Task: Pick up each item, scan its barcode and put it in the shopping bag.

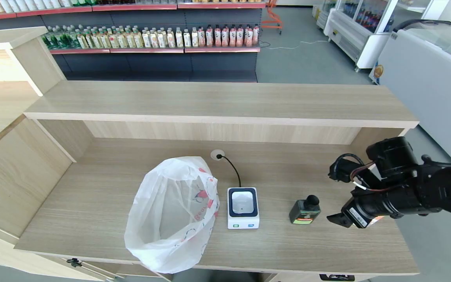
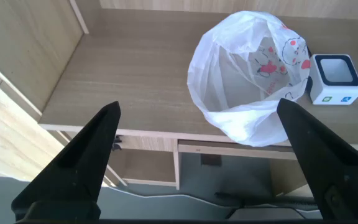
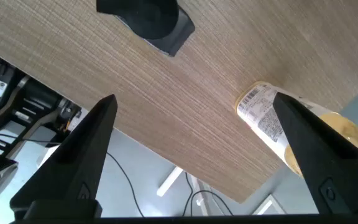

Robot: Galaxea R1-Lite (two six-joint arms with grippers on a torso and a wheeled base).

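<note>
Currently the table (image 1: 92, 203) is closed off by a raised back wall and a side wall on the robot's left, while its front and right edges are open. The shopping bag (image 1: 170, 213) stands open-mouthed near the front, and its base overhangs the front edge. The scanner (image 1: 243, 207) sits just beside the bag on the robot's right, with bare table between it and the dark green bottle (image 1: 305, 210) farther right. A wide bare area lies left of the bag. The right end effector (image 3: 192, 102) hangs over the table's right front corner with its fingers spread wide and nothing between them. The bottle is near it, toward the scanner. A white cylindrical item (image 3: 266, 115) with gold ends and a barcode label lies close to the table edge, partly hidden behind one finger; contact cannot be determined. The left end effector (image 2: 199, 107) is also spread open and empty, in front of the table on the near side of the bag.
</note>
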